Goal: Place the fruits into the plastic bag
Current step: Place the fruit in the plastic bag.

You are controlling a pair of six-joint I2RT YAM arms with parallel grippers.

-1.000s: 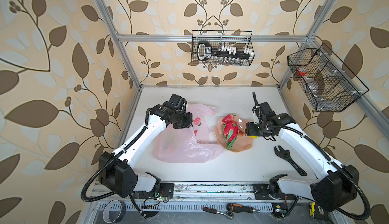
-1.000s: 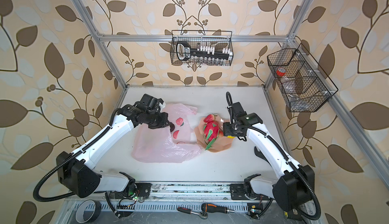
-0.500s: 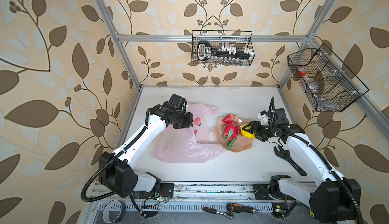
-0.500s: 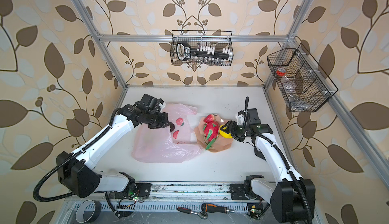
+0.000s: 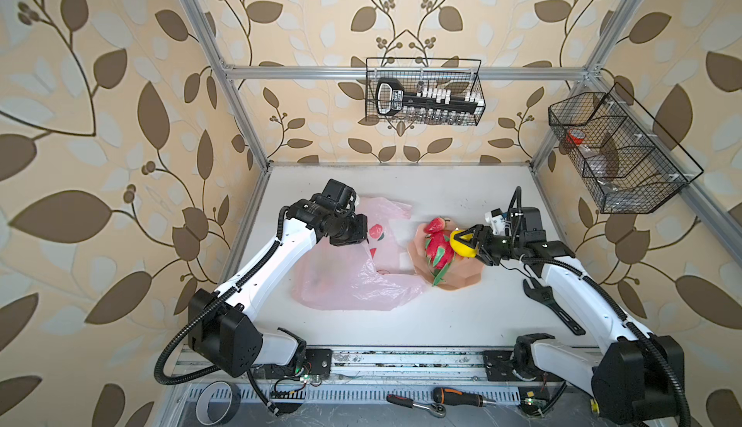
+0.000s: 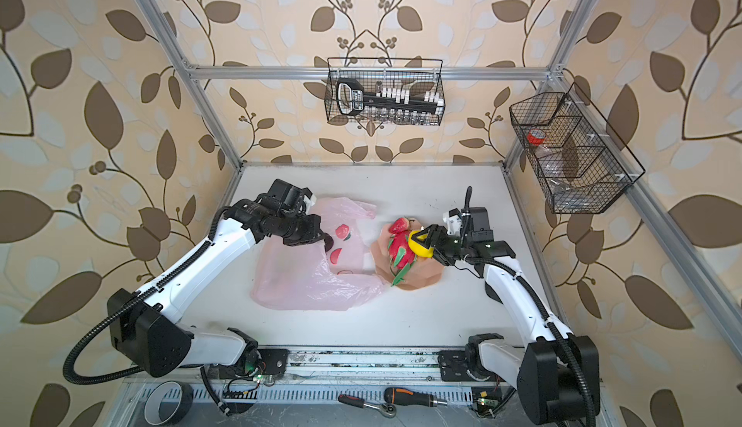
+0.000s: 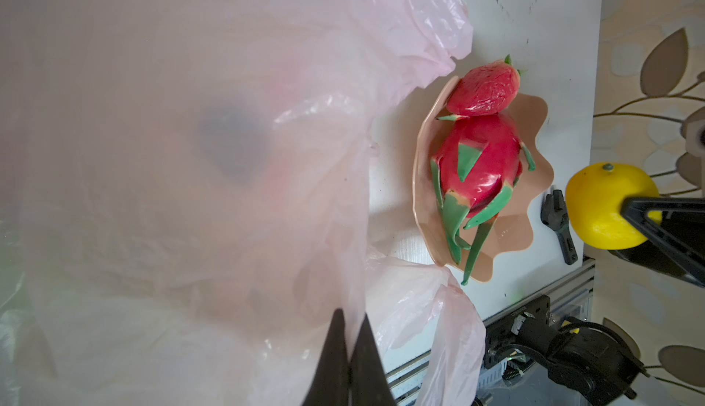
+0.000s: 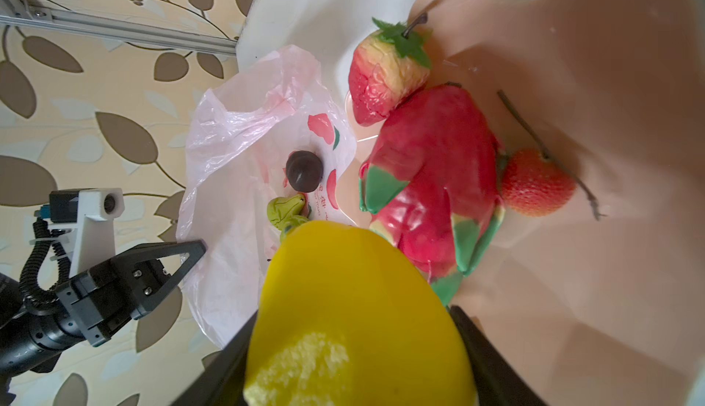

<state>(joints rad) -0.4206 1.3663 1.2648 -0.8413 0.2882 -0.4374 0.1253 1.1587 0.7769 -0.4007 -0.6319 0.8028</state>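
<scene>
The pale-pink plastic bag (image 5: 353, 272) (image 6: 317, 272) lies left of a peach plate (image 5: 465, 276). My left gripper (image 7: 353, 324) is shut on the bag's upper rim and holds the mouth raised. A dark brown fruit (image 8: 304, 170) and a green pear (image 8: 286, 209) lie inside the bag. My right gripper (image 8: 354, 327) (image 5: 465, 240) is shut on the yellow lemon (image 8: 358, 308) (image 6: 419, 244), held above the plate's edge. On the plate rest a dragon fruit (image 5: 437, 250) (image 7: 477, 167), a strawberry (image 5: 434, 225) and a small round red lychee-like fruit.
A black wrench (image 5: 550, 304) lies on the table under the right arm. Wire baskets hang on the back wall (image 5: 423, 91) and the right wall (image 5: 618, 152). A screwdriver (image 5: 461, 397), a ratchet (image 5: 417, 403) and a tape roll (image 5: 213, 403) sit beyond the front rail.
My right gripper has risen from the plate's right edge with the lemon and swung left over the plate. The left arm and the bag have stayed still.
</scene>
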